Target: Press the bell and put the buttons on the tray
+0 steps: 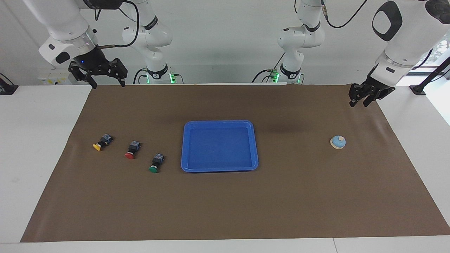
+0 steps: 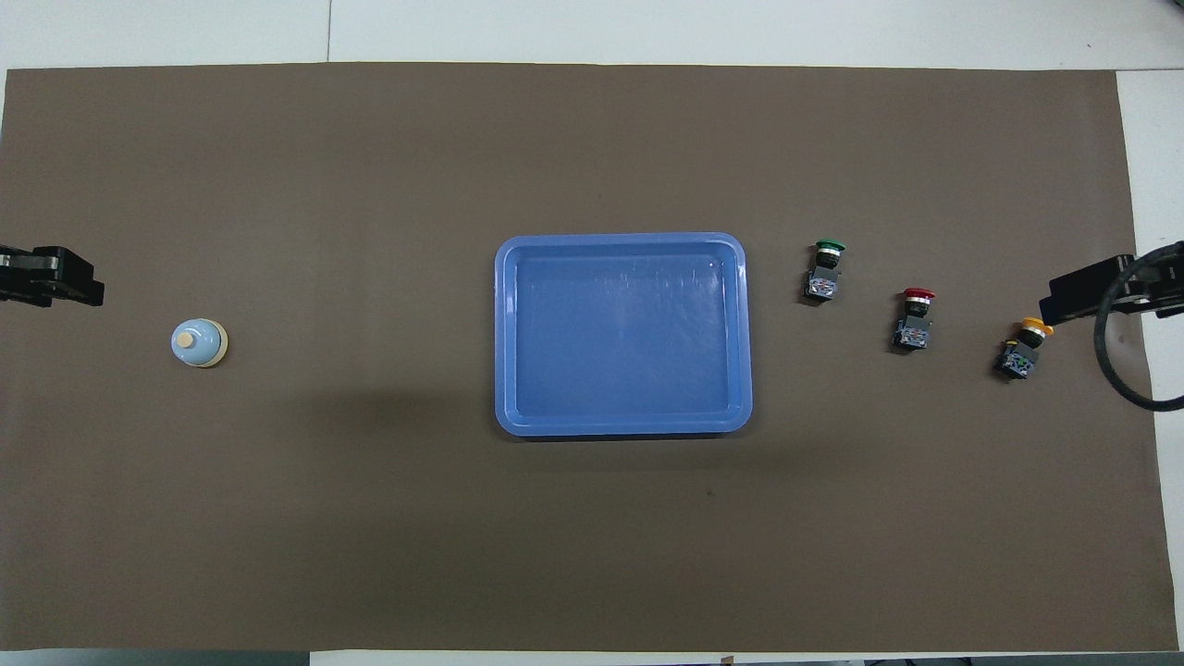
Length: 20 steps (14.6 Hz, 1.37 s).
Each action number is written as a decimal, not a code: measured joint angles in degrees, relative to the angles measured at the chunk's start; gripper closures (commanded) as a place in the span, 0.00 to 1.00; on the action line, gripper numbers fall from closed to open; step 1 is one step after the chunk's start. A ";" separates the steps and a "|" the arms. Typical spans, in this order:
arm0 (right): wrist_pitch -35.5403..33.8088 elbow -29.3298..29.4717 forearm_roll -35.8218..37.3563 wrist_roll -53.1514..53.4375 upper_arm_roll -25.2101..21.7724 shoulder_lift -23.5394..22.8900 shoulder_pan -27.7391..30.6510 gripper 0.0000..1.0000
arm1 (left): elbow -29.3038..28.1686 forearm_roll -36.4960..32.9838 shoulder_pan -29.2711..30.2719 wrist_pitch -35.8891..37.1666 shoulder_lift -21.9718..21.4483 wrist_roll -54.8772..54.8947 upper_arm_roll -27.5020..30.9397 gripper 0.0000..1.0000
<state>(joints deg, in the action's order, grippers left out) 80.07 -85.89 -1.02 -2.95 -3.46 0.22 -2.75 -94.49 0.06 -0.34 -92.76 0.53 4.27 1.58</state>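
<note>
Hung with the left gripper [image 1: 359, 104], fingers narrowly apart, at one o'clock of the bell [image 1: 338, 142] in the facing view. Best pressed straight down on the knob [image 1: 340, 139], fingers together. Waited with the right gripper [image 1: 108, 84], fingers wide, at eleven o'clock of the buttons [image 1: 132, 149].

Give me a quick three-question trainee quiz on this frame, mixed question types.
1. True or false: the tray already holds a button.
2. Which button lies nearest the tray? A yellow button B red button C green button
3. Fill in: the bell sits toward the ____ arm's end of the table.

Key: 1 false; 2 C; 3 left. All three buttons lie on the brown mat, and the right end effector hangs open above the mat's edge.
</note>
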 measured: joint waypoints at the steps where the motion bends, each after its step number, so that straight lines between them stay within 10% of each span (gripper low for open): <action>1: 0.00 0.00 0.00 0.00 0.00 0.00 0.00 0.00 | -1.10 0.00 0.51 -1.05 0.03 0.00 0.03 1.00; 13: 0.00 0.00 0.00 0.00 0.00 0.00 0.00 0.00 | -19.40 -0.01 6.62 -28.64 7.91 1.42 0.08 1.00; 20: 0.00 0.00 0.00 0.00 0.00 0.00 0.00 0.00 | -24.33 -0.01 6.64 -31.75 8.21 1.44 -0.31 1.00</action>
<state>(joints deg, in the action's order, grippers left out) 80.07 -85.89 -1.02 -2.95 -3.46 0.22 -2.75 -118.82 0.05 6.31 -124.51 8.74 5.71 1.27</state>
